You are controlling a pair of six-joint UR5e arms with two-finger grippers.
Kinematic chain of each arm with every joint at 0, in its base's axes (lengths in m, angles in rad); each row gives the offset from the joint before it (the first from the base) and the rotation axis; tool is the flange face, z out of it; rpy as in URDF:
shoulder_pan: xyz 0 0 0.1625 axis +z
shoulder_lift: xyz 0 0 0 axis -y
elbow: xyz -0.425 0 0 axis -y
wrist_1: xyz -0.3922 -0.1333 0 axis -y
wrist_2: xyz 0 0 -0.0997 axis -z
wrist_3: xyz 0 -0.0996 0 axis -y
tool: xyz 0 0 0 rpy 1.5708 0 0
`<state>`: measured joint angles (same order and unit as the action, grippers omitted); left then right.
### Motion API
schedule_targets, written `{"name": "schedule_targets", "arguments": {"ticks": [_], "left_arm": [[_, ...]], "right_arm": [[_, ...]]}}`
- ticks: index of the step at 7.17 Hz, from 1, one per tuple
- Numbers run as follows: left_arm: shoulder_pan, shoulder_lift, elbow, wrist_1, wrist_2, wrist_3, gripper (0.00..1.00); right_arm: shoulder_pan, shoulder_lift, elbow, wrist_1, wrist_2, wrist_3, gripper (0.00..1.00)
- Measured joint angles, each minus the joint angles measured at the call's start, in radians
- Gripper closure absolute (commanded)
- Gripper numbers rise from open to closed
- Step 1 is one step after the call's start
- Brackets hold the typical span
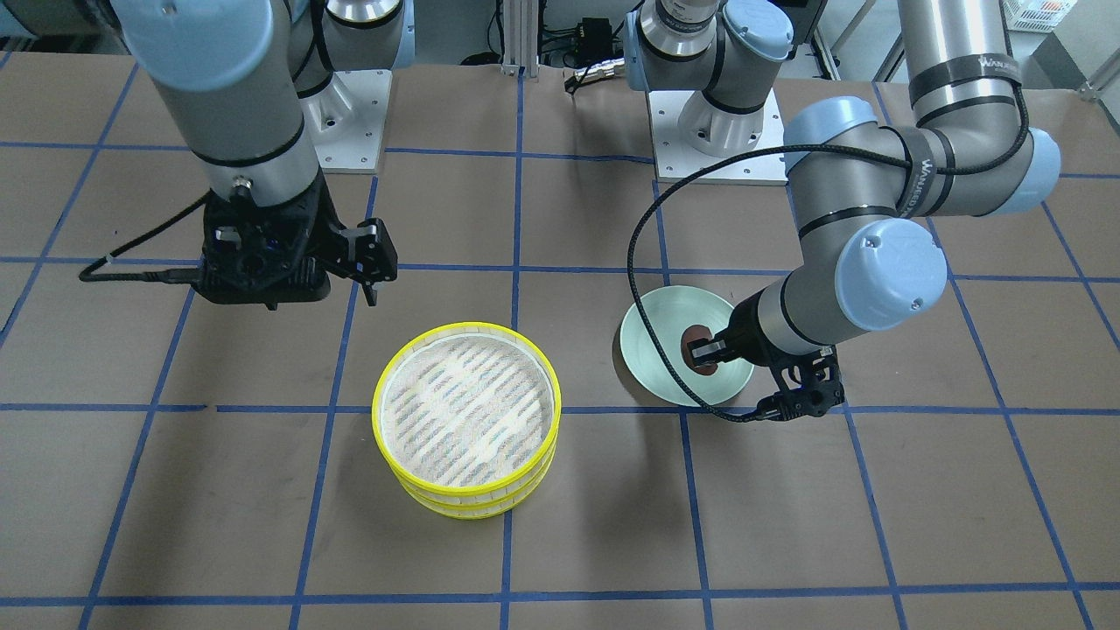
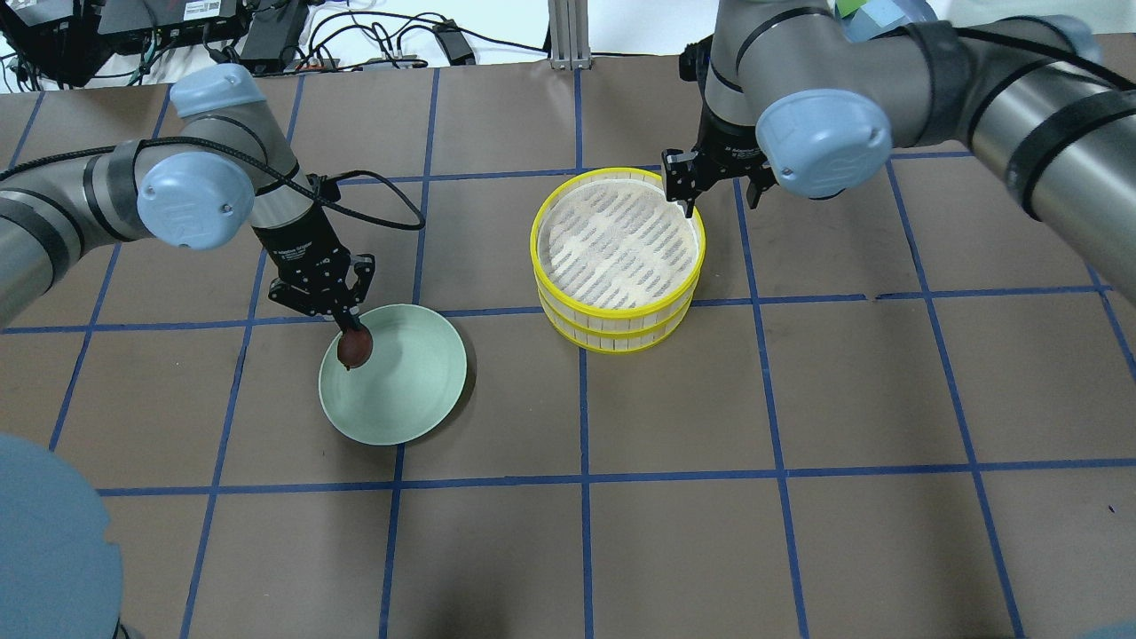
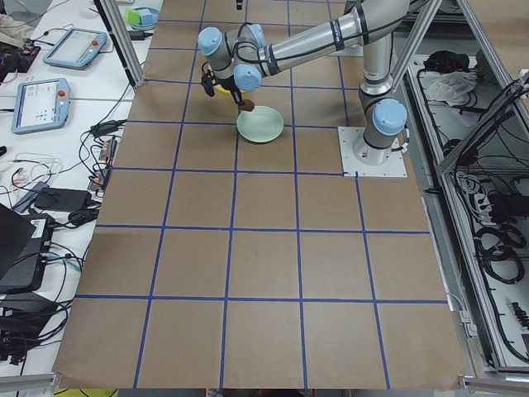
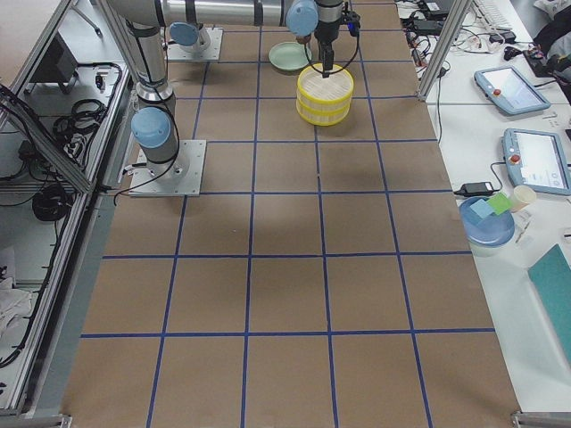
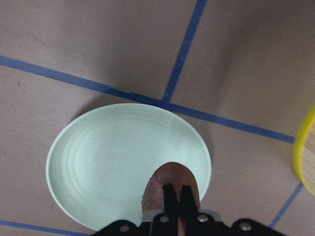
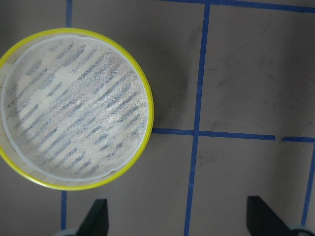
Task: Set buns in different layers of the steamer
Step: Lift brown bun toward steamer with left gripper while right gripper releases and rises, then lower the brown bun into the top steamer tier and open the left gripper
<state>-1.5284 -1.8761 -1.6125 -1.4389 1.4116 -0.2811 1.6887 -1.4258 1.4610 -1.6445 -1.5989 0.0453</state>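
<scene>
Bun, brown, pinched between the closed fingers of the left gripper, over the green plate, on its side away from the steamer. Right gripper spread wide and empty beside the steamer. The top tier is bare and the lower tier hidden; apparently nothing is placed yet.

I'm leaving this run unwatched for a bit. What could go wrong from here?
The left gripper pinches the bun over the plate with jaws almost together; that thin hold may slip. The steamer layers are stacked, so only the top is reachable. The open right gripper hovers by its rim, possibly in the way.
</scene>
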Motion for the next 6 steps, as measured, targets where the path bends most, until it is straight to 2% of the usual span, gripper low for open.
{"name": "schedule_targets", "arguments": {"ticks": [2,4,6], "left_arm": [[-0.049,0.025,0.046,0.031,-0.165,-0.141,1.00],[-0.079,0.013,0.049,0.147,-0.306,-0.262,1.00],[-0.092,-0.023,0.037,0.244,-0.421,-0.393,1.00]], "right_arm": [[0.000,-0.061,-0.036,0.073,0.000,0.008,0.01],[0.004,-0.085,-0.031,0.095,-0.004,0.015,0.11],[0.000,-0.138,0.045,0.106,-0.005,0.019,0.07]]}}
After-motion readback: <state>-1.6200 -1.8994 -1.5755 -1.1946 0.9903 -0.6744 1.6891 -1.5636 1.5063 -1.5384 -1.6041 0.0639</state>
